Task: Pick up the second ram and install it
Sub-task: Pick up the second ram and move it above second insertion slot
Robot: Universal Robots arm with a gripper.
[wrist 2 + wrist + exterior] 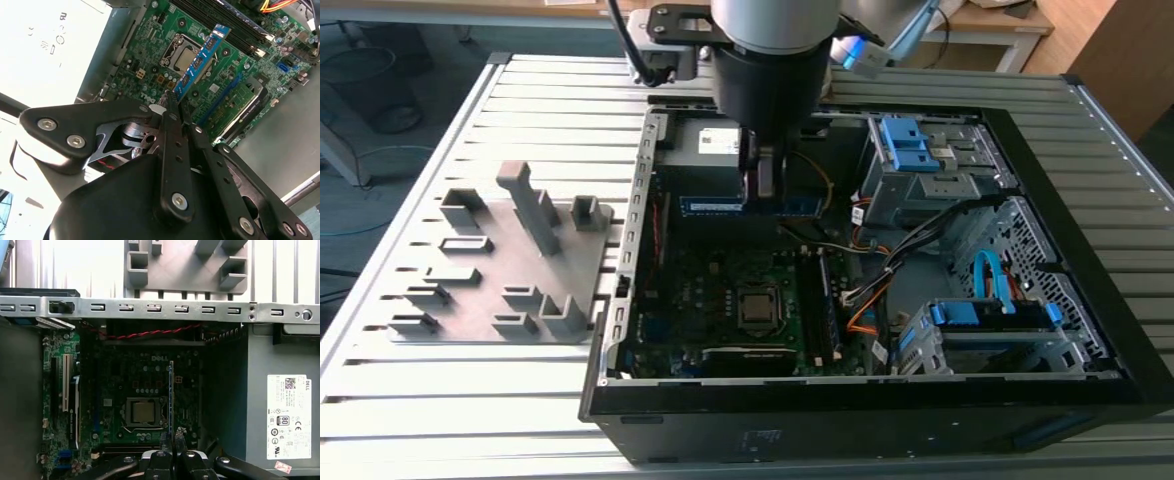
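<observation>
My gripper (761, 192) hangs inside the open computer case (1067, 300), above the edge of the power-supply box (707, 140). It is shut on the second ram (714, 205), a long thin blue-green stick held level and sticking out to both sides of the fingers. In the second wrist view the ram (200, 60) reaches out from the shut gripper (176, 102) over the motherboard (150, 45), above the processor socket. In the first wrist view the ram (171, 395) shows edge-on, rising from the gripper (172, 434).
A grey holder plate with blocks (507, 260) lies on the slatted table at the exterior view's left. Another dark memory stick (829, 300) sits in a slot beside the processor (757, 308). Drive cages with blue clips (921, 150) and loose cables (907, 250) crowd the case's other half.
</observation>
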